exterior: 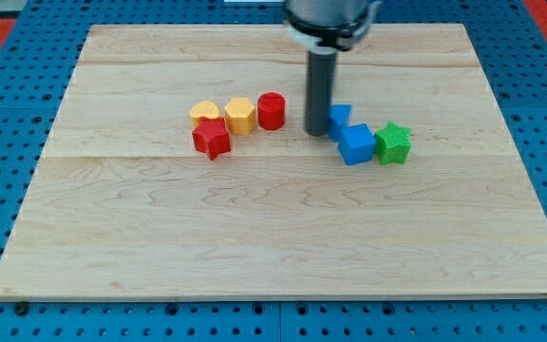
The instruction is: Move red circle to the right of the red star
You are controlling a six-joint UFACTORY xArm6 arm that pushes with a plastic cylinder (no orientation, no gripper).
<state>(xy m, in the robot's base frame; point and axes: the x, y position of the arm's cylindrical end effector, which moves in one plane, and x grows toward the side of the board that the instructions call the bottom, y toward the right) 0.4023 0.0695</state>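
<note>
The red circle point(271, 110) stands on the wooden board, above and to the right of the red star point(211, 139). A yellow hexagon point(239, 116) sits between them, touching the circle's left side. My tip point(317, 131) rests on the board to the right of the red circle, a small gap apart, and just left of a blue block point(338, 121).
A yellow block point(204, 113) lies above the red star. A blue cube point(355, 144) and a green star point(392, 142) sit to the right of my tip. The board point(273, 237) is bordered by a blue pegboard.
</note>
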